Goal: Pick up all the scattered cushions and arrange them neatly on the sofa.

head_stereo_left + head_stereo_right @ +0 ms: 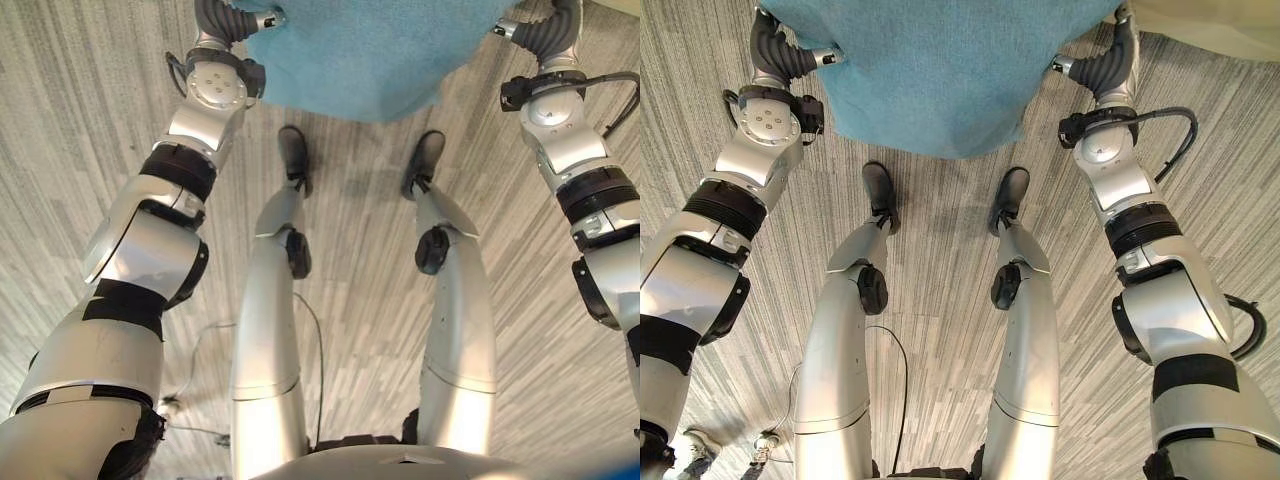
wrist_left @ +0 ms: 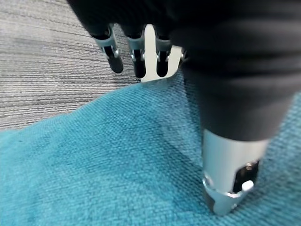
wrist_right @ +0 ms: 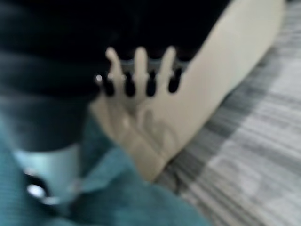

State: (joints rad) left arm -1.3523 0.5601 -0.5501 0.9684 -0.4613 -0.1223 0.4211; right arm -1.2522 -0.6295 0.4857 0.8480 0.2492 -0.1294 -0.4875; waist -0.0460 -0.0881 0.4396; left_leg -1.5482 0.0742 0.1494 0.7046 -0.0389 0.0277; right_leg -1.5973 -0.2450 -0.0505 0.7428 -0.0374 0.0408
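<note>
A large teal cushion [image 1: 370, 55] lies on the floor in front of me, between both hands. My left hand [image 1: 225, 22] is open at its left edge: in the left wrist view the thumb [image 2: 230, 179] presses into the teal cloth [image 2: 103, 169] and the fingers [image 2: 136, 56] reach past the edge. On the opposite edge sits my right hand [image 1: 1108, 62], its thumb [image 3: 47, 179] on the cushion [image 3: 141, 207] and its fingers [image 3: 141, 70] stretched toward a cream padded thing [image 3: 202, 84].
Grey striped carpet [image 1: 940, 290] covers the floor below the cushion. The cream padded thing [image 1: 1210, 25] lies at the far right, close to my right hand; whether it is a cushion or part of the sofa I cannot tell.
</note>
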